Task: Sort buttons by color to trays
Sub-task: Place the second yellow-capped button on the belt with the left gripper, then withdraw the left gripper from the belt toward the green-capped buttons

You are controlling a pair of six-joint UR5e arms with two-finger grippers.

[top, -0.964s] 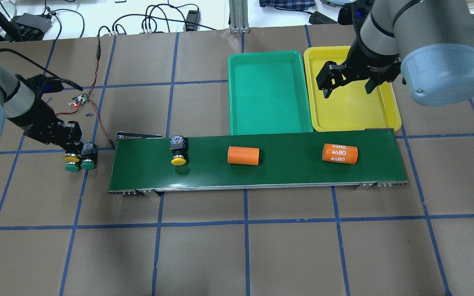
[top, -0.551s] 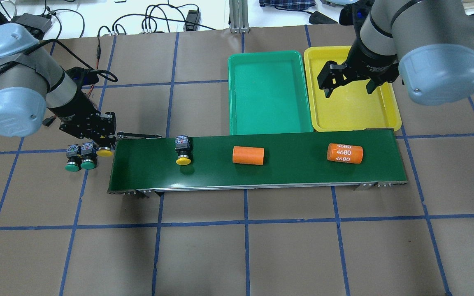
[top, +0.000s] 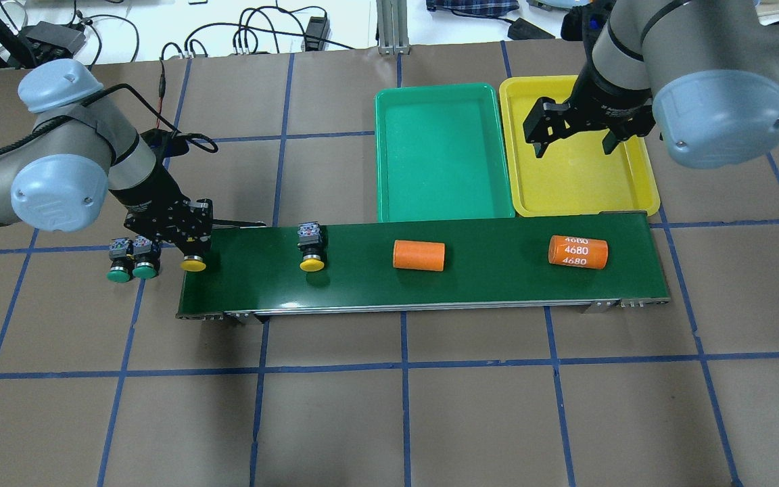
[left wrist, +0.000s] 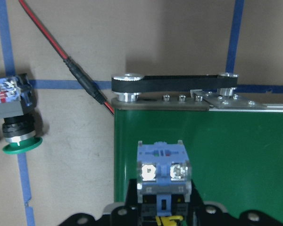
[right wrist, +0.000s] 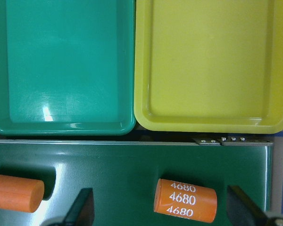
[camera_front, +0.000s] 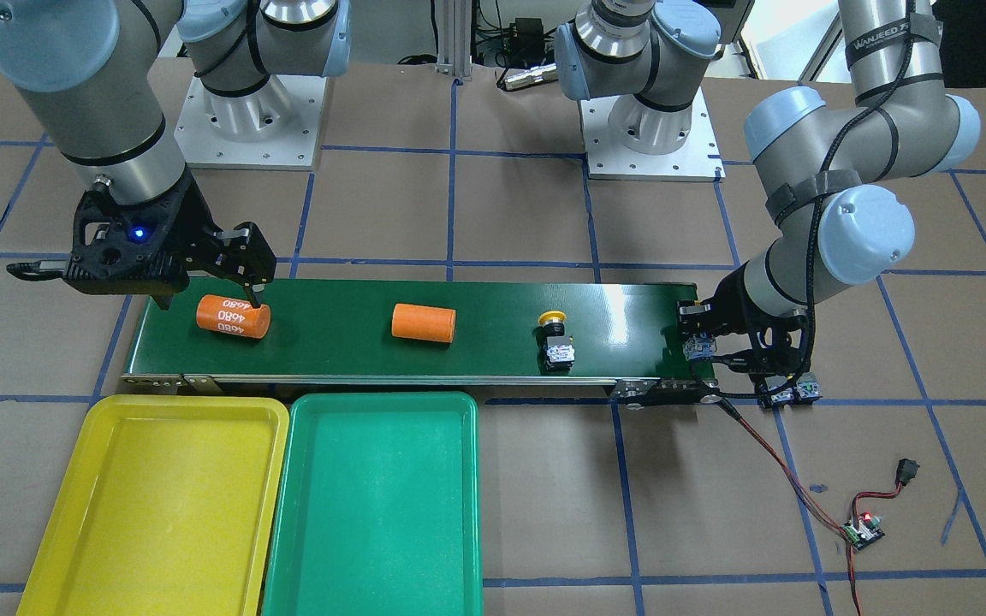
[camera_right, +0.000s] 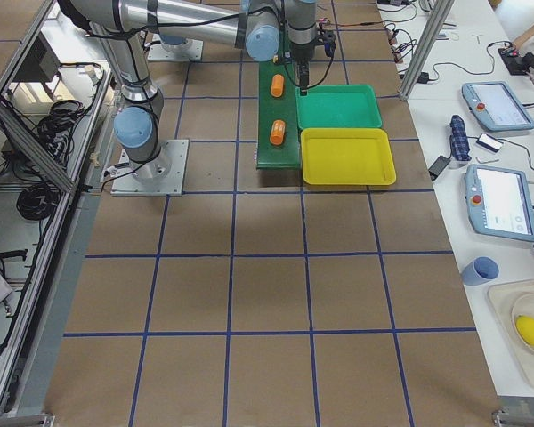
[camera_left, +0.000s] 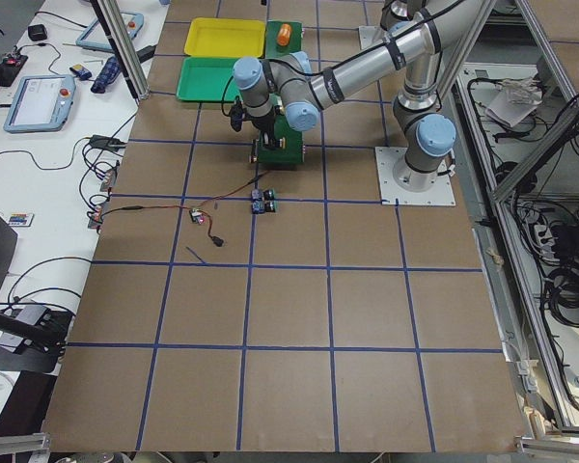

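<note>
We're over the brown paper-covered tabletop [top: 389, 419], where the long dark-green conveyor belt [top: 484, 284] runs past the shallow yellow plastic tray [top: 579, 189] and the shallow green plastic tray [top: 440, 155] behind its right half. Two orange cylinders [top: 418, 255] lie on the belt with a loose yellow-capped push button [top: 312, 251]. Two green-capped push buttons [top: 145, 260] sit off its left end. The left arm's fingers [left wrist: 131, 200] are clamped on a second yellow-capped push button [top: 193, 264] at the belt's left end, its axis across the belt. Its tray lies far right, nearer the right arm's fingers [right wrist: 83, 209], which are spread wide and empty.
</note>
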